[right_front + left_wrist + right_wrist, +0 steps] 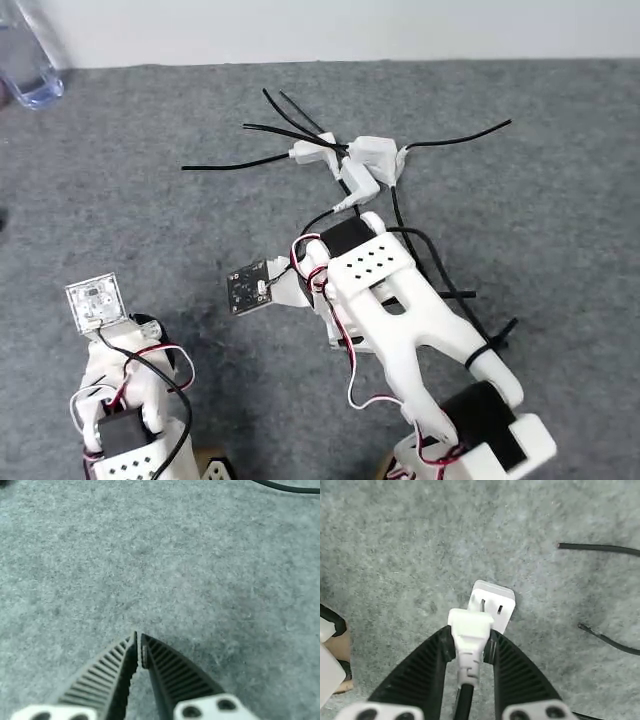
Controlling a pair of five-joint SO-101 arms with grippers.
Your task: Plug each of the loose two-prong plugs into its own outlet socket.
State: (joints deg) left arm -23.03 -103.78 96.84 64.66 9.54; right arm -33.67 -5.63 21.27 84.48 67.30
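Lying just ahead of held plug point(470, 625), socket point(495, 602) is seen unoccupied. Plug is clamped by body in right gripper point(469, 639), long axis aimed at socket, judged slightly off-centre. Left gripper point(139, 647) is pressed closed, empty, judged farther from socket.

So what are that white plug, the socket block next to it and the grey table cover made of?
The plug: smooth, slightly glossy white, likely moulded hard plastic. The socket block: same white plastic look, crisp edges, two dark slots. The table cover: grey, matte, with fuzzy fibres, probably felt or short-pile carpet.
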